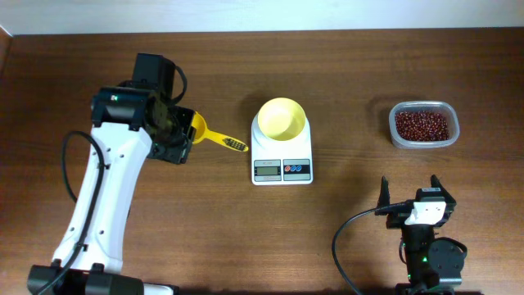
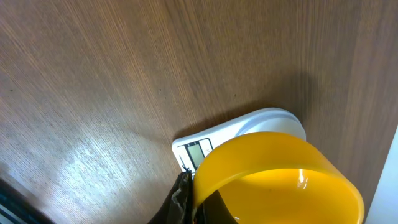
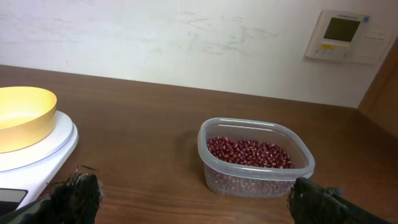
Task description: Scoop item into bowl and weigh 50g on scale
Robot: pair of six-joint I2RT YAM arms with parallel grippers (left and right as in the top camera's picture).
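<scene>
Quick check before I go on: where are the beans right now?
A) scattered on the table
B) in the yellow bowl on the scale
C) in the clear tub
C: the beans all lie in the clear tub, to the right of the scale. The bowl on the scale shows only bare yellow inside.

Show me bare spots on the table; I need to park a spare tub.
Bare wood lies between the scale and the bean tub, and along the near edge between the left arm and the right fingers. It is crowded between the scoop and the scale.
</scene>
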